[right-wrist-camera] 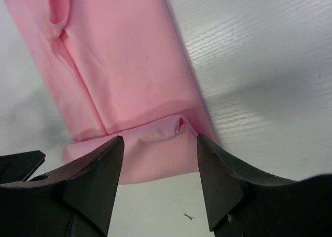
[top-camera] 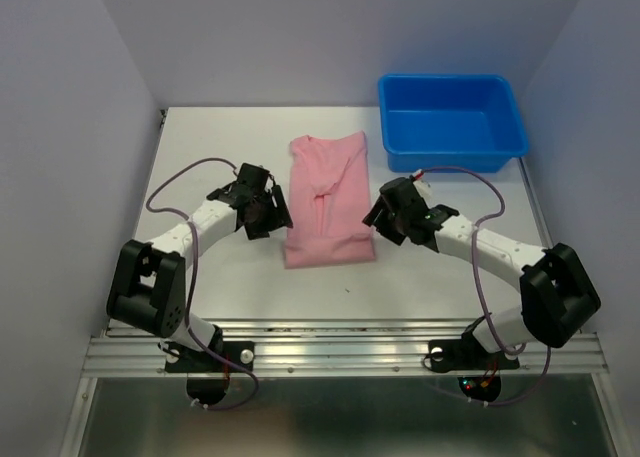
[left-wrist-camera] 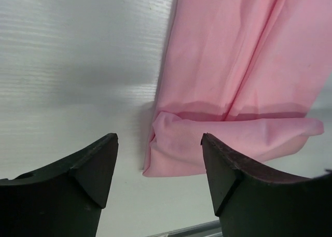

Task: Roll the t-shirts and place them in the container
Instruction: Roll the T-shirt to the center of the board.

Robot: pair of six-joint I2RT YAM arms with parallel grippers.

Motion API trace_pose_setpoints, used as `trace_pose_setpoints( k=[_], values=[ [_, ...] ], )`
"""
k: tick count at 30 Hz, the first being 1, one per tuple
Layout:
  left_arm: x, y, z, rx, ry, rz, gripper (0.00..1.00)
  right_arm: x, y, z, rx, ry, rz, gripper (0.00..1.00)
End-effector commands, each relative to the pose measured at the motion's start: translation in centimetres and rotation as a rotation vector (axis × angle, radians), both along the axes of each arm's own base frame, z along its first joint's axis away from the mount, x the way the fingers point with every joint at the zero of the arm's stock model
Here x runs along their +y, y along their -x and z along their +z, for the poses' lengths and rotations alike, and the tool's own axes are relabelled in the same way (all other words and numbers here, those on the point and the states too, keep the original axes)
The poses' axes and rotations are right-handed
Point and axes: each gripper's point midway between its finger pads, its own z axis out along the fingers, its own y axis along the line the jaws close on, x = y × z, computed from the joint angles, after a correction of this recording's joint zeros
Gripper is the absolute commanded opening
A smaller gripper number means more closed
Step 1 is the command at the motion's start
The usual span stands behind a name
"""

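The light pink t-shirt (top-camera: 328,201) lies on the white table as a long folded strip, its near end turned over once into a low fold (left-wrist-camera: 218,149) (right-wrist-camera: 150,149). My left gripper (top-camera: 270,212) hovers at the strip's near left corner, open and empty (left-wrist-camera: 160,143). My right gripper (top-camera: 385,215) is at the near right corner, also open, with nothing between its fingers (right-wrist-camera: 160,143). In both wrist views the folded end sits just beyond the fingertips, apart from them.
A blue plastic bin (top-camera: 450,120) stands empty at the back right, close to the shirt's far end. White walls close in the table on three sides. A metal rail (top-camera: 340,352) runs along the near edge by the arm bases.
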Motion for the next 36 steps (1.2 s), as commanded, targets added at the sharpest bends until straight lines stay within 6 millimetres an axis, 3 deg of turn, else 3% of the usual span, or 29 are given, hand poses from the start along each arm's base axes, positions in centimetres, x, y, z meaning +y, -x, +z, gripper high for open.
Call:
trace_pose_setpoints(
  k=[1, 3, 4, 5, 6, 7, 11, 16, 21, 23, 30, 36],
  values=[
    [1.3, -1.7, 3.5, -0.157, -0.057, 0.005, 0.73, -0.3, -0.3, 2.4, -0.088, 0.047, 0.044, 0.63],
    [1.3, -1.6, 4.5, -0.198, -0.048, -0.005, 0.61, 0.2, 0.1, 2.7, -0.098, 0.084, 0.103, 0.51],
    [1.1, -1.2, 4.2, -0.200, -0.041, -0.019, 0.41, 1.1, 0.7, 2.8, -0.103, 0.090, 0.144, 0.28],
    [0.4, -0.9, 5.0, -0.227, -0.007, -0.047, 0.32, 1.8, 0.8, 2.8, -0.105, 0.102, 0.187, 0.17],
    [0.1, -0.2, 4.4, -0.217, 0.002, -0.064, 0.22, 2.4, 1.0, 2.7, -0.101, 0.105, 0.214, 0.01],
    [-0.6, 0.3, 4.5, -0.213, 0.036, -0.090, 0.00, 3.3, 1.4, 2.7, -0.094, 0.102, 0.250, 0.01],
    [-2.1, 1.9, 3.6, -0.182, 0.121, -0.129, 0.00, 5.0, 1.2, 1.5, -0.064, 0.118, 0.327, 0.01],
    [-2.4, 1.3, 1.8, -0.163, 0.133, -0.104, 0.00, 5.7, -0.2, -0.6, -0.032, 0.178, 0.339, 0.01],
    [-3.1, -0.8, 1.6, -0.181, 0.123, -0.109, 0.00, 5.2, -1.4, -2.5, 0.011, 0.217, 0.312, 0.01],
    [-3.3, -1.7, 1.7, -0.193, 0.118, -0.116, 0.00, 4.1, -1.9, -3.0, 0.023, 0.236, 0.269, 0.01],
    [-4.2, -3.8, 0.7, -0.175, 0.097, -0.136, 0.00, 1.8, -1.2, -5.4, 0.086, 0.301, 0.203, 0.01],
    [-4.6, -4.2, -1.1, -0.125, 0.093, -0.141, 0.00, 1.4, -1.1, -4.7, 0.073, 0.306, 0.196, 0.01]
  ],
)
